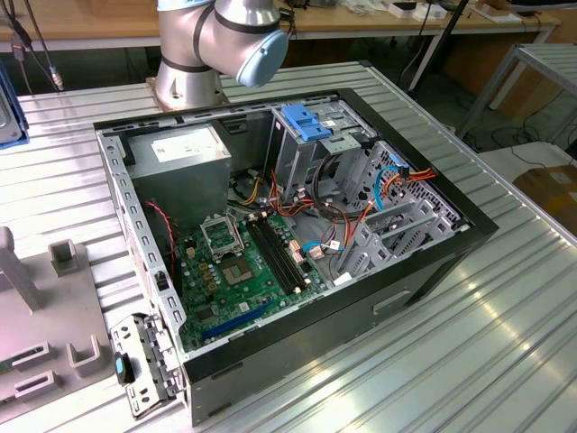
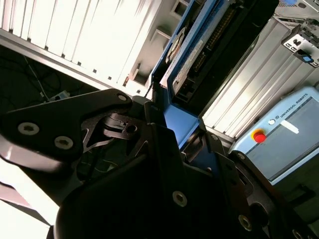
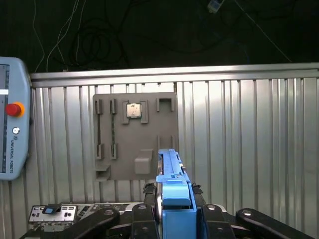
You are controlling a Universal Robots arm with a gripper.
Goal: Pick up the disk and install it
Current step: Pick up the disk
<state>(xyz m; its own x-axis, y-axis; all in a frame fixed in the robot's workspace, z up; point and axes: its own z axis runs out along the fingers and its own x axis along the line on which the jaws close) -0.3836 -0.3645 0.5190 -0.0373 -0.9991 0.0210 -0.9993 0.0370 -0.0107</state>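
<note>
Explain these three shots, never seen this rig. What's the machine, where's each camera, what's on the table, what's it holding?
It is one robot arm standing on a ribbed metal table. The exterior view comes from a camera off the arm: it shows an open computer case lying on the table, green motherboard and grey power supply exposed. The two wrist views come from cameras riding on the arm. In both, the gripper is shut on the disk, a hard drive in a blue bracket. The first wrist view also shows a grey fixture plate carrying a small chip, and a control pendant with a red button.
</note>
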